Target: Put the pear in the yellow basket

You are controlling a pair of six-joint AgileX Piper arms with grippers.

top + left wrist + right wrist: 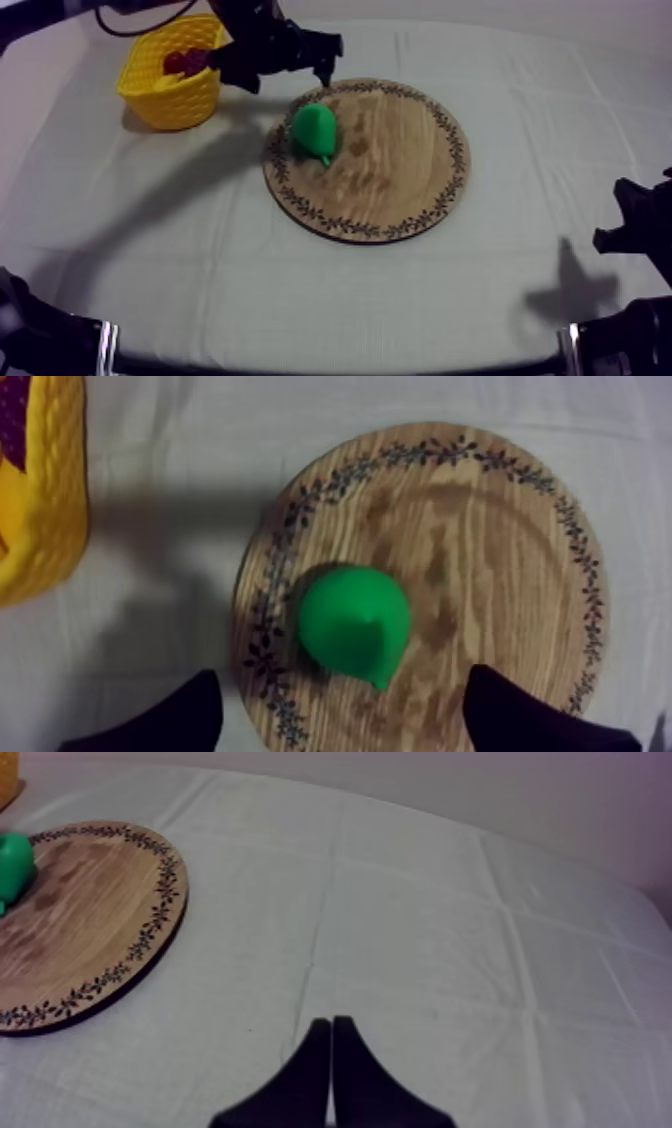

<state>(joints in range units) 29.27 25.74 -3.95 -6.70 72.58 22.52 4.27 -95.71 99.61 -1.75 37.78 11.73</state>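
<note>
Cloth point(300, 300) covers the table, and nearest the top camera it carries only shadows. At its right edge, low down, sits the right gripper point(331, 1020). Its own wrist view shows the two black fingers pressed together into a narrow wedge with nothing between them, which the top view does not make clear.

Farther in lies the round wooden board point(400, 175) with its patterned rim. The pear point(316, 130) rests on the board's left part, close to the rim, its narrow end pointing toward the near edge. From the right wrist view, just a green sliver of it peeks in at the board's far side.

Above the pear hangs the left gripper point(340, 676). The left wrist view looks straight down and shows the fingers spread wide, one over the board's rim and one over the bare wood, with the pear lying on the board between them, untouched. In the top view the same gripper is a dark mass over the board's far left rim.

Farthest back stands the yellow basket point(165, 100), just beside the board. It holds a small red fruit point(175, 62) and a purple thing point(14, 421) I cannot identify. The left arm crosses in front of the basket's right rim and hides part of it.
</note>
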